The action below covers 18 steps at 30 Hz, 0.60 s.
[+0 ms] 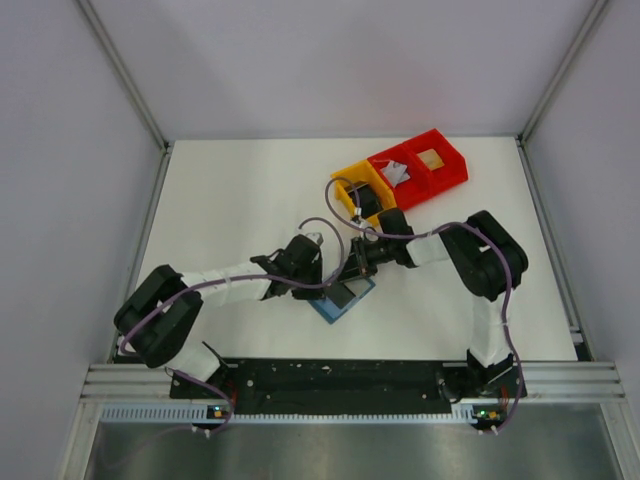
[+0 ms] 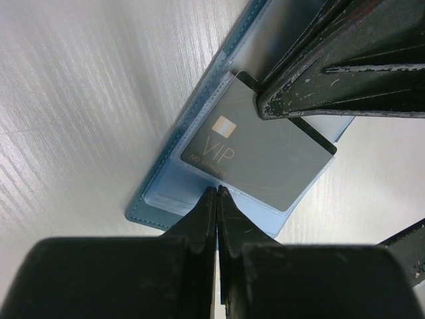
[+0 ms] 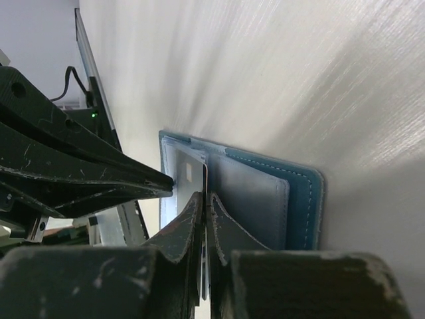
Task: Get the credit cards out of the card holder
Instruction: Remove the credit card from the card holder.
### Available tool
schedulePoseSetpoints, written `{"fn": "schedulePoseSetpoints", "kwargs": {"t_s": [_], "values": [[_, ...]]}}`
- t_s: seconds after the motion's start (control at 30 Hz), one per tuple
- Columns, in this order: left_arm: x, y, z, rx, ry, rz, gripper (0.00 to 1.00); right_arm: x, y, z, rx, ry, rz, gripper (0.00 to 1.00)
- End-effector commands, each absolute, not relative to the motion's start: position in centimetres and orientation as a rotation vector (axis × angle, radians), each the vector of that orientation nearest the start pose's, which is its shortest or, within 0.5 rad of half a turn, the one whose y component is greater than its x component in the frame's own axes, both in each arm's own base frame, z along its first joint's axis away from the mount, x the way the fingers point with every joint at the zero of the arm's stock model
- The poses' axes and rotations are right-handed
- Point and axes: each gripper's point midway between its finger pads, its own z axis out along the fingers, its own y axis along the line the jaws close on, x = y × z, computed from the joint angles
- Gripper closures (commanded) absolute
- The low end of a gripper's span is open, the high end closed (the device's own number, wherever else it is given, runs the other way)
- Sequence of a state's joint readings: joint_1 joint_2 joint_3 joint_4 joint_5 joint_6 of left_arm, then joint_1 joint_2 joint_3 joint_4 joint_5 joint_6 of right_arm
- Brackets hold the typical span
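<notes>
Two black arms reach to the middle of the white desk and meet over the card holder. The holder lies open and flat on the desk. It is teal-blue on the outside and paler and shiny on the inside.

One grey card lies on the shiny inside of the holder. It has a small gold square and the letters VIP on it. It sits a bit crooked to the holder's edges. How much of it is tucked into a pocket is hard to tell. A thin dark line runs along one side of this card. It may be another card or only a shadow.

The left pincer is pressed together with nothing between its fingers. Its tips point down at the near edge of the holder, just beside the grey card.

The right pincer is pressed shut too, and it pinches the grey card at a far corner. Its own camera shows the thin edge of the card between the two fingers.

Well apart from the holder, at the back right of the desk, a red bin and a yellow bin sit touching. The red bin holds a tan-yellow card in one part and a pale card in the other.
</notes>
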State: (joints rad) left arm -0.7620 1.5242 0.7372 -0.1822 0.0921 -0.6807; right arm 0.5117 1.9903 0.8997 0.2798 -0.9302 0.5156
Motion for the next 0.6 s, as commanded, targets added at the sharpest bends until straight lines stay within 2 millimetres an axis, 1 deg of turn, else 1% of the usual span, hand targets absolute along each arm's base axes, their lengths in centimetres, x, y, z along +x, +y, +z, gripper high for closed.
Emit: {"fn": "schedulePoseSetpoints", "kwargs": {"t_s": [0.0,0.13,0.23,0.3,0.33,0.37,0.47,0.57], "values": [[20.0,-25.1,2.6,0.16,2.696,-0.608,1.0,26.3,32.0,2.9,-0.52,2.429,1.558,1.0],[21.3,-26.1,5.7,0.157,2.582,-0.682,1.0,26.2,31.9,2.8,-0.515,2.432,1.558,1.0],[22.7,-26.5,6.7,0.163,2.529,-0.662,1.0,26.2,31.9,2.8,-0.502,2.428,1.567,1.0],[23.5,-26.7,6.7,0.172,2.524,-0.628,1.0,26.1,32.1,3.1,-0.503,2.42,1.581,1.0],[24.1,-26.2,6.4,0.161,2.52,-0.576,1.0,26.1,32.1,3.1,-0.5,2.422,1.581,1.0],[24.4,-26.3,6.3,0.166,2.525,-0.557,1.0,26.1,32.1,3.1,-0.499,2.421,1.58,1.0],[25.1,-25.9,5.7,0.163,2.54,-0.487,1.0,26.1,32.1,3.2,-0.498,2.42,1.585,1.0],[25.4,-26.0,5.4,0.155,2.531,-0.485,1.0,26.0,32.1,3.2,-0.498,2.42,1.585,1.0]]}}
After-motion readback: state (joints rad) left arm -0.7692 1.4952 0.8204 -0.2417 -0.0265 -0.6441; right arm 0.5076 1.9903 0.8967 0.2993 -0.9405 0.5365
